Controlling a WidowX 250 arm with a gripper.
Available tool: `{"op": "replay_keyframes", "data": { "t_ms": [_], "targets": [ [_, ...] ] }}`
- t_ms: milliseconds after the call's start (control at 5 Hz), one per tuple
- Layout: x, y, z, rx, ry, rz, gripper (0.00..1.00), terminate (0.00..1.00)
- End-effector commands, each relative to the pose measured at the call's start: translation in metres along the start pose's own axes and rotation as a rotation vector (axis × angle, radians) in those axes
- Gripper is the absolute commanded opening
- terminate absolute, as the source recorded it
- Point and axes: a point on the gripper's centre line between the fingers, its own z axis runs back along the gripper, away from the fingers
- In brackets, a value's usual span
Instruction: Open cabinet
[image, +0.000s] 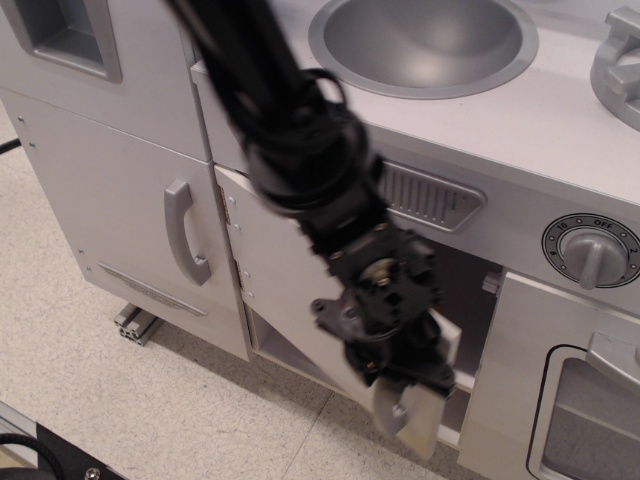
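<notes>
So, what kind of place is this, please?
Most likely a toy play kitchen on a lab floor. A round sink basin sits in the white counter, an OFF dial knob beside an oven window, while the gripper swings the cabinet door open.

black arm coming down from the top left at a slant, cables bunched round the wrist, gripper (398, 388) hanging low and pointing down, fingers pinched in tight on a short grey handle (392, 408), fingertips mostly hidden
</notes>
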Motion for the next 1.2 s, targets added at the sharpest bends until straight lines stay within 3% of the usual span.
{"op": "replay_keyframes", "data": {
  "t_ms": [0, 200, 600, 800, 1000],
  "targets": [
    [-0.007, 0.037, 0.021, 0.008, 0.023, 0.028, 1.00, 0.00],
    [-0.003, 0.036, 0.050, -0.021, 0.069, 0.021, 1.00, 0.00],
    [0.031, 0.011, 0.114, -0.128, 0.061, 0.083, 1.00, 0.00],
    [0.055, -0.007, 0.108, -0.147, 0.059, 0.097, 1.00, 0.00],
    [0.067, -0.024, 0.083, -0.112, -0.003, 0.054, 1.00, 0.00]
  ]
}}
